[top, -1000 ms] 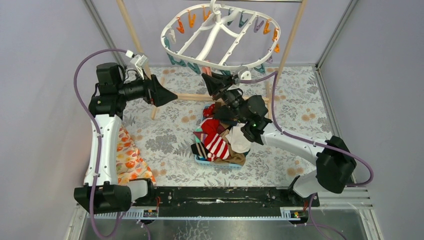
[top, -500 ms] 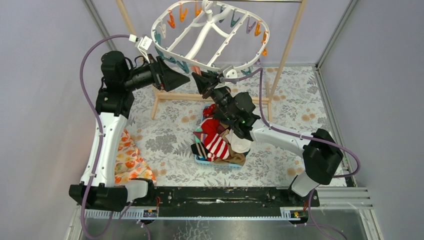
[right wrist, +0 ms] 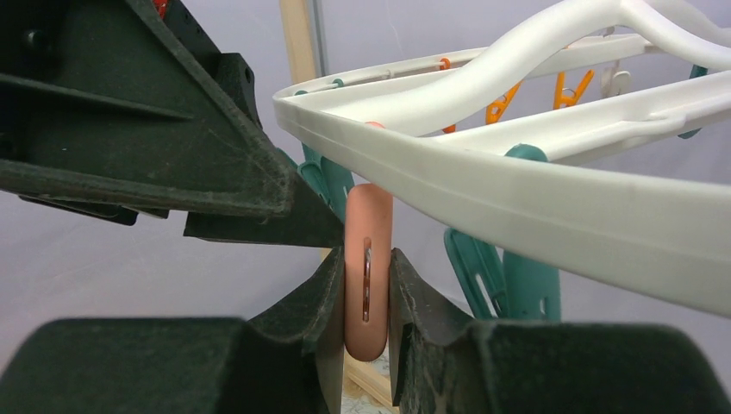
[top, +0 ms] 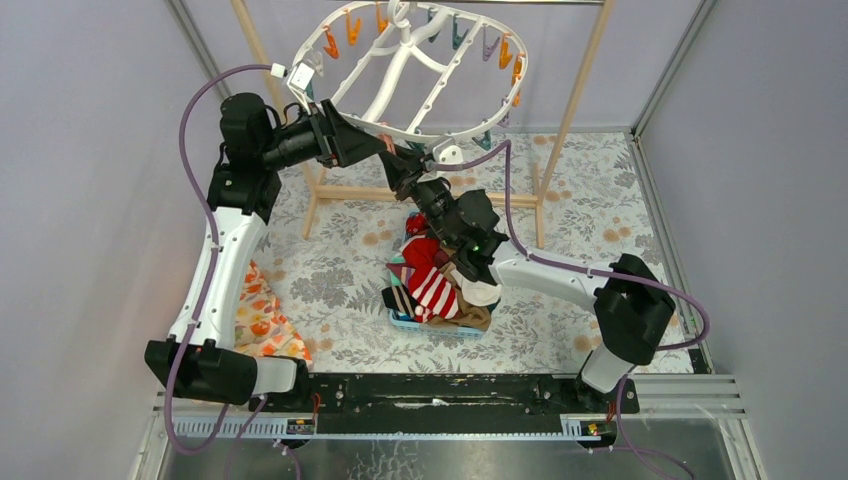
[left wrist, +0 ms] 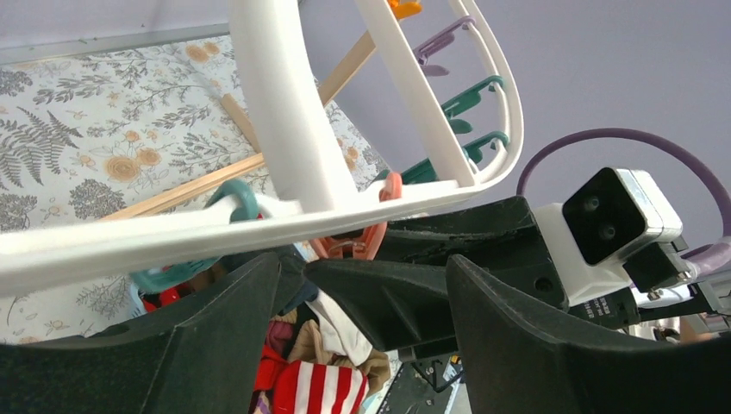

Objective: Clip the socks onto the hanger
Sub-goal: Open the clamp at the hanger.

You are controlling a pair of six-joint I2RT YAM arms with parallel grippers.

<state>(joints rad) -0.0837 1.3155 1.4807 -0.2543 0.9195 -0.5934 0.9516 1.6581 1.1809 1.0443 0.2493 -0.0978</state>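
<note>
Socks (top: 437, 285): mixed heap in a teal basket (top: 403, 321), well below both sets of jaws on their near side, none held. Right gripper (right wrist: 367, 285): jaws closed on a pink peg (right wrist: 368, 216), pinching its lower end from both sides. The peg hangs upright from the hanger (right wrist: 534, 203) rim, directly above the jaws. Left gripper (left wrist: 364, 261): jaws spread wide, holding nothing. In the left wrist view the right gripper's fingers (left wrist: 405, 293) and the pink peg lie in the gap between them, and the rim crosses just above. Hanger: white oval, tilted, over both grippers. Teal pegs (right wrist: 470, 259) hang just beside the pinched one, and orange pegs (top: 350, 25) sit on the rim beyond the jaws. Wooden frame (top: 577, 90): behind the hanger, on the far side of both grippers.
</note>
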